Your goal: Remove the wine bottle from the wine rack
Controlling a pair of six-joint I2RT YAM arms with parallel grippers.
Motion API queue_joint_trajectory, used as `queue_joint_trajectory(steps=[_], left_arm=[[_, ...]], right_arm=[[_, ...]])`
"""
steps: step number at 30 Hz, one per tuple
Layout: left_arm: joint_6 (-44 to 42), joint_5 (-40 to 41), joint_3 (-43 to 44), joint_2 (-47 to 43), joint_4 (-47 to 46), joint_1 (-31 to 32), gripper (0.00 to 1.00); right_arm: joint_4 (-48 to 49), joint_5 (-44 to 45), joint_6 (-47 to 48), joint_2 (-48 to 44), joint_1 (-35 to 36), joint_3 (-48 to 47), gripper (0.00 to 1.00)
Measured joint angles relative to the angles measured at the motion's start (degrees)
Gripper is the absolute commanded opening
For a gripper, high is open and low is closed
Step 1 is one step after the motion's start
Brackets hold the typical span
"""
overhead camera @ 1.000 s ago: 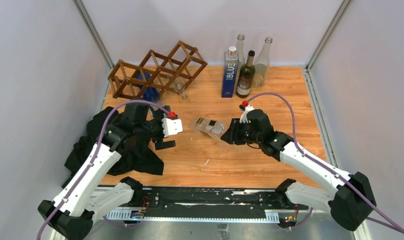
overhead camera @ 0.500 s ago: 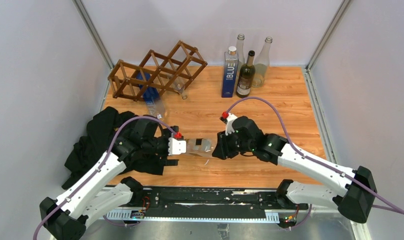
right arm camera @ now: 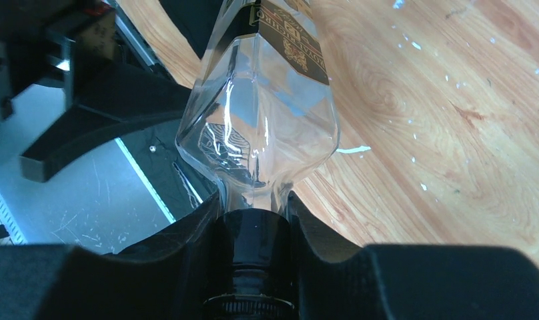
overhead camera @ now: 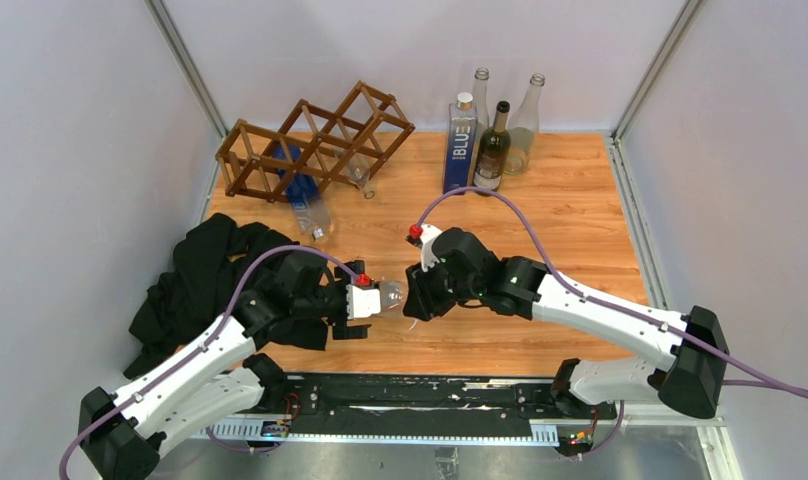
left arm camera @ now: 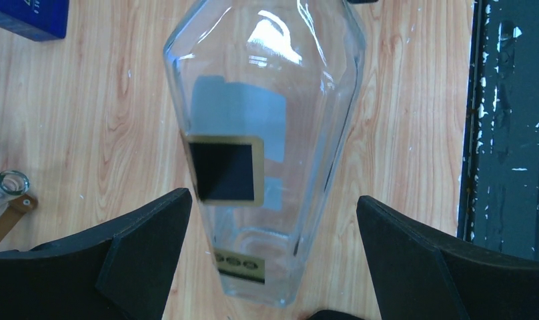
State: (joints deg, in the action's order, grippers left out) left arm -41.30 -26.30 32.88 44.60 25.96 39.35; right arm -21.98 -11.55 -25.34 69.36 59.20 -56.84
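A clear glass wine bottle (overhead camera: 391,293) with a black-and-gold label hangs tilted, base down, over the near middle of the table, off the wine rack (overhead camera: 315,140). My right gripper (overhead camera: 412,291) is shut on the bottle's dark capped neck (right arm camera: 257,250), and the glass body (right arm camera: 260,133) stretches away from it. My left gripper (overhead camera: 378,300) faces it, open. Its black fingers (left arm camera: 147,247) stand on either side of the bottle's base (left arm camera: 253,267) with a gap on each side. The dark brown lattice rack stands at the back left.
The rack still holds a blue-labelled bottle (overhead camera: 302,188) and a clear one (overhead camera: 361,178). A blue box-shaped bottle (overhead camera: 460,145) and three upright bottles (overhead camera: 493,150) stand at the back. A black cloth (overhead camera: 205,285) lies at the left. A black rail (overhead camera: 410,395) runs along the near edge.
My right gripper has carried the bottle left and toward the near edge. My left gripper has moved down and toward the near edge to meet it, so the bottle's base now sits between its open fingers.
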Motion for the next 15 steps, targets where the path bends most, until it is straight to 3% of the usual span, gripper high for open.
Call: queue_joint_trajectory(steps=[6,11,12,15], left_arm=[[0.2,2.2,-0.7,2.3,-2.5,0.3,0.97],[-0.1,3.0,-0.7,4.9,-2.8,0.6,0.65],[-0.2,2.8,-0.7,5.1,-2.7,0.6,0.55],[-0.5,2.5,-0.7,5.1,-2.6,0.6,0.18]], right_arm=[[0.2,0.2,0.1,2.3,2.4,-2.6,0.0],[0.6,0.9,0.5,3.3,2.8,-2.8,0.0],[0.8,1.2,0.5,3.3,2.8,-2.8,0.06],[1.0,1.6,0.9,3.2,2.8,-2.8,0.44]])
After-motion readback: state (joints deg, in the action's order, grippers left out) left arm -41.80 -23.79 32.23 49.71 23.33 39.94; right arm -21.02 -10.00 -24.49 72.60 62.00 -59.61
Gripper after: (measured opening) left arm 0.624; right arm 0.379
